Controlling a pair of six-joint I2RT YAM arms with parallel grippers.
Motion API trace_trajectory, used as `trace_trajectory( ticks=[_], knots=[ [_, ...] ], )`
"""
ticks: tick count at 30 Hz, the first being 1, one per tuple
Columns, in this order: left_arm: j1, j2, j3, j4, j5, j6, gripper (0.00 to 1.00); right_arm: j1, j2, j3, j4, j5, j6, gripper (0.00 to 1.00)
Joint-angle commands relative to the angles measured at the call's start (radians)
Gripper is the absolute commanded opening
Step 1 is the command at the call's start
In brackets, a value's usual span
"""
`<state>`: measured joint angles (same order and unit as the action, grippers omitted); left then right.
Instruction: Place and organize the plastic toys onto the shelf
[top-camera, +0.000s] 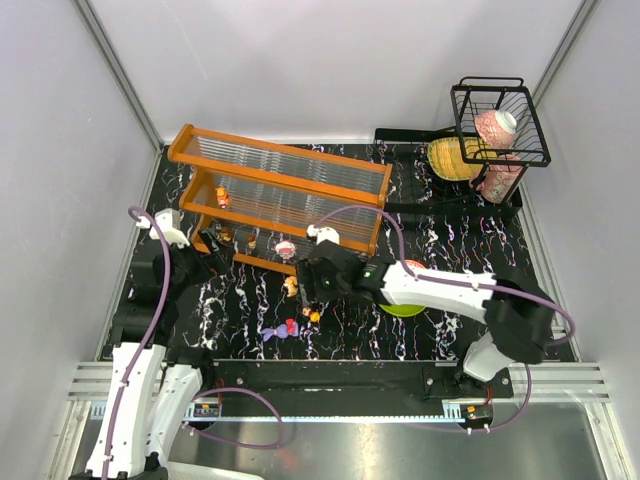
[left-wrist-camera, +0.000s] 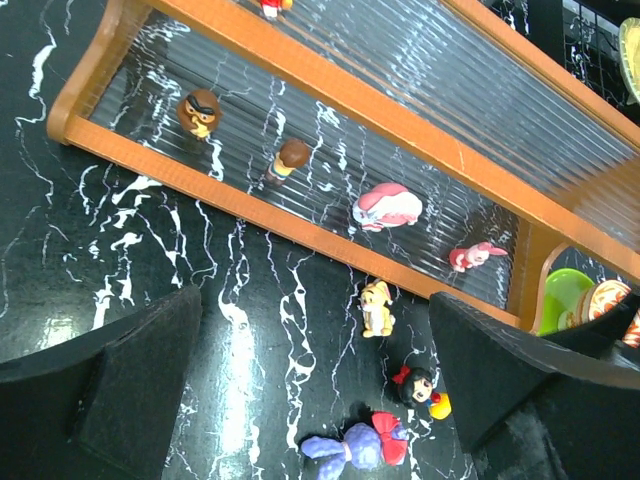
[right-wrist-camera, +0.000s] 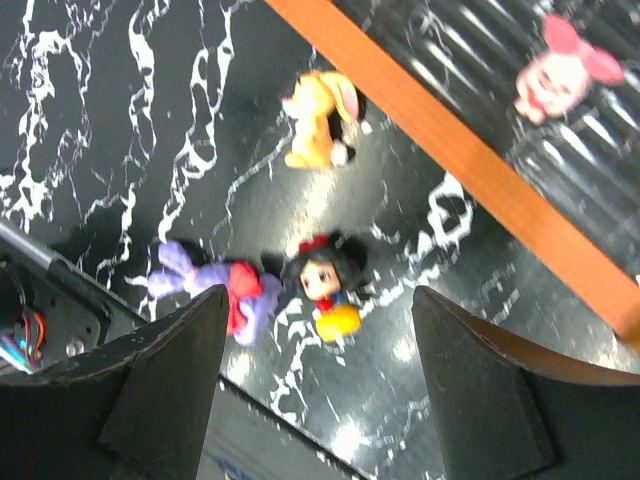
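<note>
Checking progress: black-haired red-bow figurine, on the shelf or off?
Off. The figurine rests on the black tabletop, outside the orange-framed shelf.

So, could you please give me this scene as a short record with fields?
shelf: orange frame, clear ribbed tiers
lower tier: four toys in a row
table: yellow toy, doll and purple toy, lying in front of the shelf
left gripper: open, empty
right gripper: open, above the doll, holding nothing
elsewhere: green plate beside the shelf's end; wire basket at the far right
</note>
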<state>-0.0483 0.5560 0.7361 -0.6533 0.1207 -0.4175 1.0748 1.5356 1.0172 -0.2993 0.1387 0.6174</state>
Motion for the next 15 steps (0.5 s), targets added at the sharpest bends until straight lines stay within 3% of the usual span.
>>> trace_trajectory(
  ticks=[1, 15],
  knots=[
    [-0.002, 0.001, -0.015, 0.09, 0.066, -0.035, 0.99, 0.008, 0.124, 0.135, 0.094, 0.048, -0.054, 0.78],
    [-0.002, 0.028, -0.027, 0.141, 0.093, -0.017, 0.99, 0.008, 0.284, 0.187, 0.17, 0.095, -0.136, 0.68]
  ],
)
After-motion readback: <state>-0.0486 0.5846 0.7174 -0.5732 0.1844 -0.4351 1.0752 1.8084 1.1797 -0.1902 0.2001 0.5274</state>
